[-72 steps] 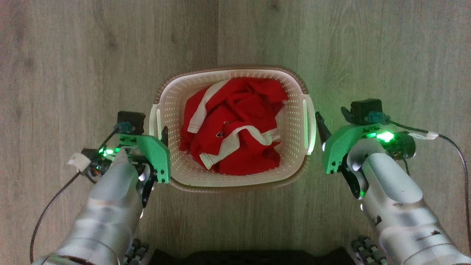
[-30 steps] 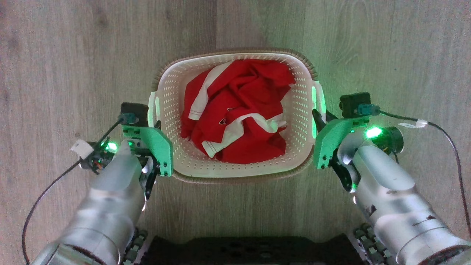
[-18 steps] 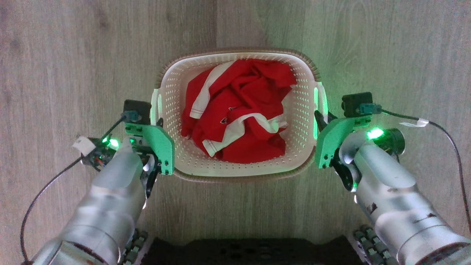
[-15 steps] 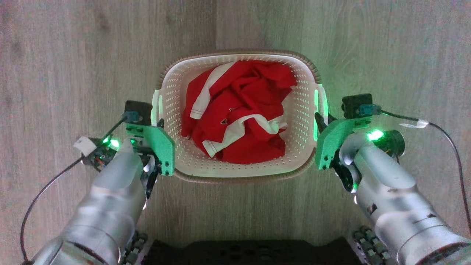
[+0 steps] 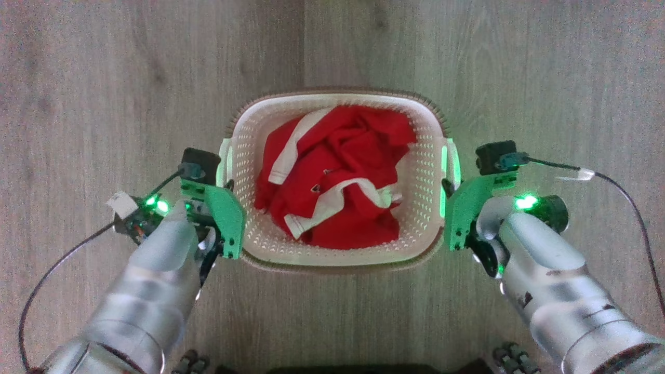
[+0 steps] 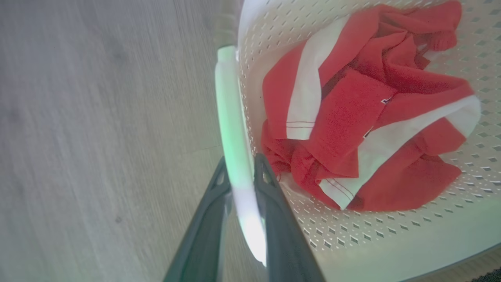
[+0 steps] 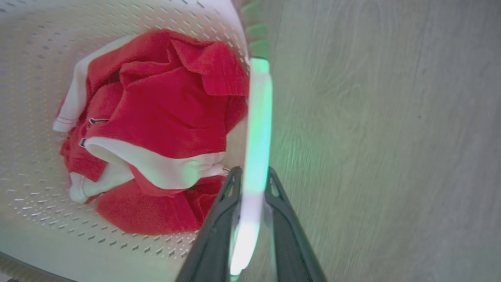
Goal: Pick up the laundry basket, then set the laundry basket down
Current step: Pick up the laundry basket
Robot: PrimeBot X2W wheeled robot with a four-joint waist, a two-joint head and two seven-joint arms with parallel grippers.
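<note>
Silver forearms, left [image 5: 150,291] and right [image 5: 550,291], lie nearest us. We note the left tool [image 6: 240,172] clamped on the left white handle [image 6: 229,109] of the laundry basket [image 5: 332,97], one finger outside, one inside the wall. We see the right tool [image 7: 252,174] gripping the right handle [image 7: 258,117] likewise. The basket sits between both tools, with a crumpled red-and-white garment [image 5: 337,171] inside. We cannot tell whether it touches the wood-grain floor [image 5: 104,78].

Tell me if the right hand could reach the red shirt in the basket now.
Probably not: the right hand is clamped on the handle of the laundry basket, though the red shirt lies uncovered.
</note>
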